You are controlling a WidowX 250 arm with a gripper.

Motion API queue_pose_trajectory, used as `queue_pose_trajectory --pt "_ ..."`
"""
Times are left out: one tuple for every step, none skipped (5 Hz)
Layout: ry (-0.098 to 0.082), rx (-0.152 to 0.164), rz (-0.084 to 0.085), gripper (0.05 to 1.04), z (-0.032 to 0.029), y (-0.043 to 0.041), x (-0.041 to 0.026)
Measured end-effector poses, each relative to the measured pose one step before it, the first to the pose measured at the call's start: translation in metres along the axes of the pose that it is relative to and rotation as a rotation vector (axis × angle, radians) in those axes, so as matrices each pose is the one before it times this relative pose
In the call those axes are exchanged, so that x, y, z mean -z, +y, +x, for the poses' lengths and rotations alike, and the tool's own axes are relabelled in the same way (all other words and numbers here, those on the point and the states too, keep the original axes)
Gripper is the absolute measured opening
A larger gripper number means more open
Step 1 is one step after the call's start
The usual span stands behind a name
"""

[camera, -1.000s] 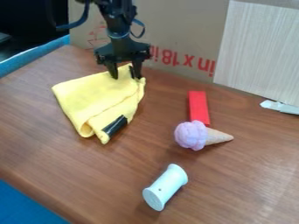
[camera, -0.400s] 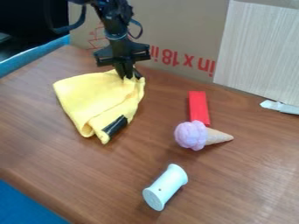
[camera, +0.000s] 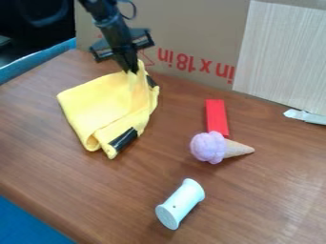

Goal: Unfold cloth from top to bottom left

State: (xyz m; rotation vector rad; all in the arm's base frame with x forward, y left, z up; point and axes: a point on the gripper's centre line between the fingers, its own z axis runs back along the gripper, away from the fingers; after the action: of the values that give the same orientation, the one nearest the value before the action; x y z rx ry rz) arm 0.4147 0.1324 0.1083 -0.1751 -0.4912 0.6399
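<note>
Since the earlier frame, we see the gripper (camera: 132,70) rise and tilt, drawing the far edge of the yellow cloth (camera: 96,105) up into a small peak. The cloth lies folded at the left of the wooden tabletop (camera: 255,200), its near end still resting there, so its own weight probably anchors the lower layers while we peel the top one. Its fabric looks soft and matte, with rounded folds and a glossy black patch (camera: 123,139) near the low corner. The fingers are closed on the raised edge, we judge, to carry it upwards. Further right come a smooth, waisted white spool (camera: 180,204), a lumpy lilac ice cream with a tapered cone (camera: 216,147) (a toy, surely) and a flat red block (camera: 216,116), all well apart from the cloth.
</note>
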Motion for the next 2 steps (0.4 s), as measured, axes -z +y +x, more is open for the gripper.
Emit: queue_pose_trajectory --pt "-0.0171 0.0337 -0.1105 0.052 -0.00671 0.00885 -0.02166" --pt "-0.0189 0.0366 -0.0401 0.052 -0.01142 0.01376 -0.01773"
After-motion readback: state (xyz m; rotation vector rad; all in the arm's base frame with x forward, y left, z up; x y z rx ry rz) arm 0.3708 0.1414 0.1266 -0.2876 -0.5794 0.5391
